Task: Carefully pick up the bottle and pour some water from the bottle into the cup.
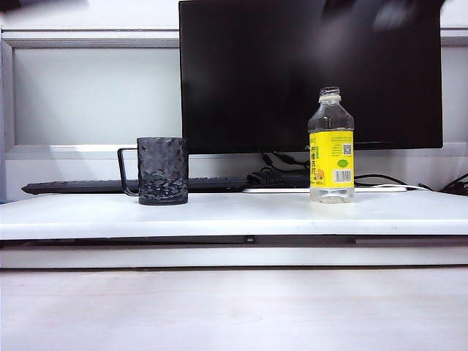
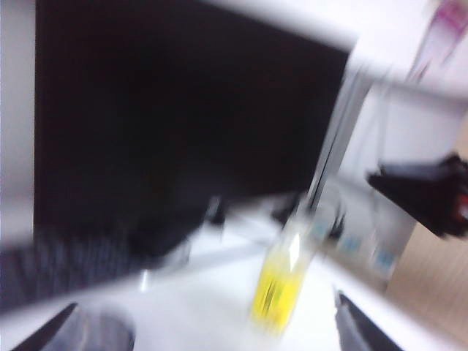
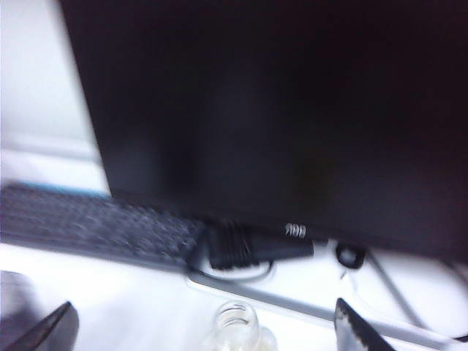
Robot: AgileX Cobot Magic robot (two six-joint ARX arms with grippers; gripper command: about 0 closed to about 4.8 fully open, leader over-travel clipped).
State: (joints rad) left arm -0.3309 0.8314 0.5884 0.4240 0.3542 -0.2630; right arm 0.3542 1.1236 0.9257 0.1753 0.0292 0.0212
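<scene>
Pouring is over: on the white counter (image 1: 234,212) the bottle (image 1: 331,146) stands upright at right of centre in the exterior view, capless, and the cup (image 1: 162,170) stands upright at left of centre, its thin handle turned toward the left edge of the frame. The two are well apart, and neither is touched or lifted. No arm shows plainly in that view; only dark blurs cross the upper left and upper right corners. Whether the cup holds any water cannot be told from here, and by the look of things every step is already behind: the grasp, the lift, the tilt over the cup.

Nearest the lenses are the fingertips. The left pincer (image 2: 212,338) is spread wide and holds nothing, its two dark tips at the lower corners of the left wrist view, with the yellow-labelled bottle blurred at lower centre-right beyond them and clear of both. The right pincer (image 3: 208,333) is likewise spread wide and empty; the bottle's open threaded neck rises at the bottom centre of the right wrist view, apparently between the tips and touching neither.

Farther back lie a keyboard (image 3: 88,223) and coiled cables (image 1: 267,178), and behind them the dark monitor (image 1: 311,73) fills the top of the frame.
</scene>
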